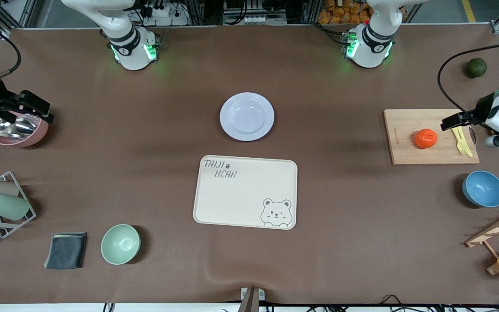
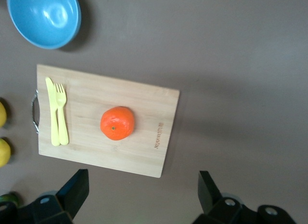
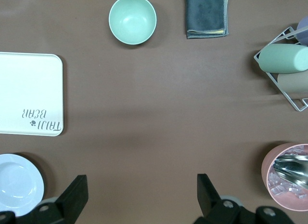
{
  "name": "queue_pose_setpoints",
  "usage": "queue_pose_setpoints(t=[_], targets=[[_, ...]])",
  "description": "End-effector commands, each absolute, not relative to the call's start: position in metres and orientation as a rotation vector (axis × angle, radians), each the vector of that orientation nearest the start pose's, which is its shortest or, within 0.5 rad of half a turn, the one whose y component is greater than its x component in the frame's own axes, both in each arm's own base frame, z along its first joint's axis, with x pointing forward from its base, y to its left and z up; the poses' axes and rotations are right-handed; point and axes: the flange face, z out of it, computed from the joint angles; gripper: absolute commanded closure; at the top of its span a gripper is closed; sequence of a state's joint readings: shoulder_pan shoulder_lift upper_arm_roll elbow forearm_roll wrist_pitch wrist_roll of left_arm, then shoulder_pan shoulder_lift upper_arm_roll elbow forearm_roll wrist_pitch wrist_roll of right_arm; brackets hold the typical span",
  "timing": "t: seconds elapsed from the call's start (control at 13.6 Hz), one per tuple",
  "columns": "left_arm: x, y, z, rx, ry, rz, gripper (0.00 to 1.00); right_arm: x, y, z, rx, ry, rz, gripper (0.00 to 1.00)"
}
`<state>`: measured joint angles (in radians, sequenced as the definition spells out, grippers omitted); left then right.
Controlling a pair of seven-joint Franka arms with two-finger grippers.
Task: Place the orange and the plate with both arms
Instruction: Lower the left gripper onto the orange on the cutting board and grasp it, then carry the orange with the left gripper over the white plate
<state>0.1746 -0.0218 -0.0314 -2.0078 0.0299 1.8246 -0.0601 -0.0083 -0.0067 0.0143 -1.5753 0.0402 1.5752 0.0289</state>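
Orange (image 2: 117, 123) fruit rests on the cutting board (image 1: 405, 147); the plate (image 1: 247, 116) lies beside the tray (image 1: 245, 191). Left gripper (image 2: 143, 192) and right gripper (image 3: 140, 192) hover, fingers spread. Centre each before descending.

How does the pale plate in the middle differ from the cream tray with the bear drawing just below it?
The plate is round and pale lavender-white; the tray is rectangular with rounded corners and cream.
The plate is plain, with a sunken centre; the tray is flat and printed with a bear and the words TAIJI BEAR.
The plate is smaller than the tray and lies farther from the front camera.
Both lie empty on the brown table.
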Motion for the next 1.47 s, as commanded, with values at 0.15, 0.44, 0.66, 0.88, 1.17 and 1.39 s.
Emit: queue_pose_setpoints(t=[0.15,0.44,0.66,0.88,1.17,1.39], targets=[[0.494,0.104,0.358,-3.057,-0.3,0.315,0.0,0.553,0.008,0.63,-3.077,0.046,0.006,0.0],[0.494,0.118,0.325,-3.015,-0.269,0.366,0.0,0.553,0.009,0.632,-3.078,0.039,-0.008,0.0],[0.5,0.133,0.283,-3.027,-0.299,0.36,0.0,0.554,-0.001,0.651,-3.101,0.034,-0.073,0.0],[0.5,0.137,0.253,-3.033,-0.303,0.4,0.0,0.555,0.008,0.655,-3.118,0.003,-0.074,0.0],[0.499,0.138,0.23,-3.032,-0.298,0.439,0.0,0.564,0.05,0.592,-3.081,-0.078,0.21,0.0],[0.499,0.143,0.216,-3.022,-0.279,0.438,0.0,0.564,0.076,0.569,-3.018,-0.123,0.326,0.0]])
